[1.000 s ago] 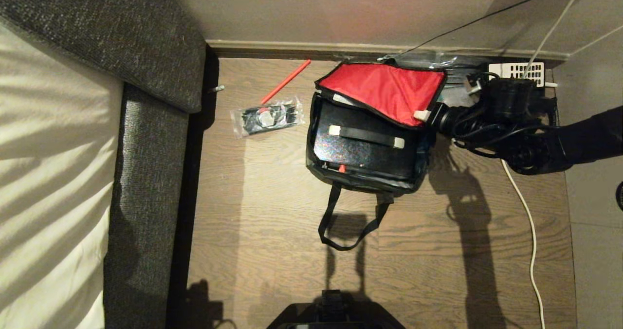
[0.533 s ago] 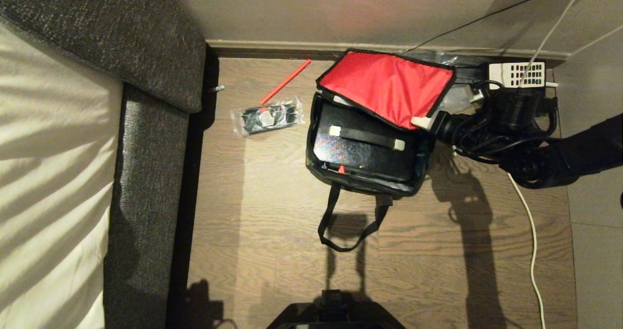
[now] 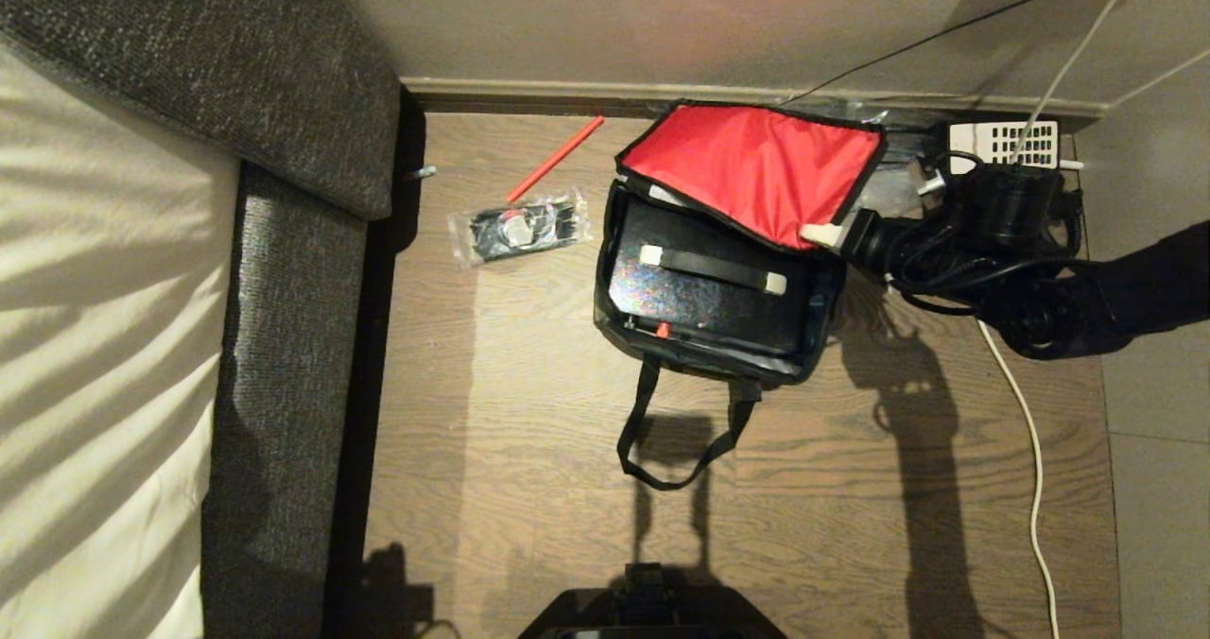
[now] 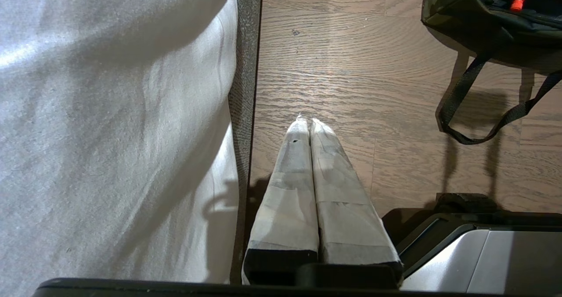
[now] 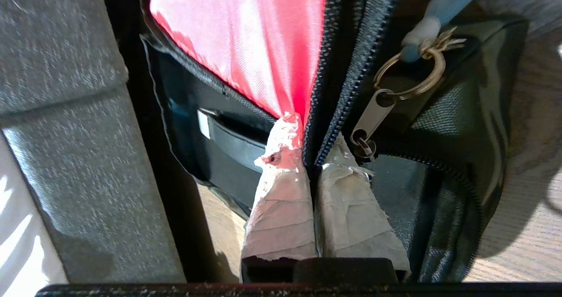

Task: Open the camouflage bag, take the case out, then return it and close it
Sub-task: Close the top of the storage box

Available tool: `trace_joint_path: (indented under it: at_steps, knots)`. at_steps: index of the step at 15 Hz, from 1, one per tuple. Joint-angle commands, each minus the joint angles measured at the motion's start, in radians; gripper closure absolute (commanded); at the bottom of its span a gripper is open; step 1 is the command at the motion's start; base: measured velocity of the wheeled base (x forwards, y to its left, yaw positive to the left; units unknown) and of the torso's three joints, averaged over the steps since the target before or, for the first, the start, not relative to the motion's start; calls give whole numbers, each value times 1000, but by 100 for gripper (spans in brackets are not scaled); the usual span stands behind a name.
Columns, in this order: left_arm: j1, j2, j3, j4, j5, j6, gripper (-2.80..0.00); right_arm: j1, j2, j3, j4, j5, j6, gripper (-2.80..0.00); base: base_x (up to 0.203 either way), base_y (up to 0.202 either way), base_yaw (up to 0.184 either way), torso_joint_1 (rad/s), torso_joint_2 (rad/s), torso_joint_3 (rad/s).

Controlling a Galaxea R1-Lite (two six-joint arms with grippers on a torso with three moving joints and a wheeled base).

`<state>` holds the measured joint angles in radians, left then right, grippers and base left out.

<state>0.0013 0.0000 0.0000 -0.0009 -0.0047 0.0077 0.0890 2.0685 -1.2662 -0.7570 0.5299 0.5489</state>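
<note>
Head view shows you the camouflage bag (image 3: 709, 336) lying on the wooden floor (image 3: 529, 450) near the wall, its red-lined flap (image 3: 756, 171) lifted and tilted back. The case (image 3: 704, 289) lies flat inside the bag, strap handle up. Your right gripper (image 3: 822, 234) sits at the flap's right corner; in the right wrist view its taped fingers (image 5: 281, 200) are pinched together on the flap's zipper edge (image 5: 327, 90), with the zipper pull (image 5: 373, 114) just beside them. Your left gripper (image 4: 306, 123) hangs closed and empty over the floor beside the sofa (image 4: 109, 112), well apart from the bag.
</note>
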Motion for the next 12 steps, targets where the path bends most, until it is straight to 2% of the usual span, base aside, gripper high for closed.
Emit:
trace_joint_path:
  at_steps: [1, 7, 10, 12]
  knots:
    - [0, 0, 2, -1, 0, 0, 0, -2, -20, 12, -6, 21, 12, 0, 0, 0, 0, 0, 0, 0]
    - [0, 0, 2, -1, 0, 0, 0, -2, -35, 42, -18, 30, 11, 0, 0, 0, 0, 0, 0, 0]
    - [0, 0, 2, -1, 0, 0, 0, -2, -44, 59, -28, 99, 5, 0, 0, 0, 0, 0, 0, 0]
    - [0, -1, 2, -1, 0, 0, 0, -2, -41, 61, -28, 97, 8, 0, 0, 0, 0, 0, 0, 0]
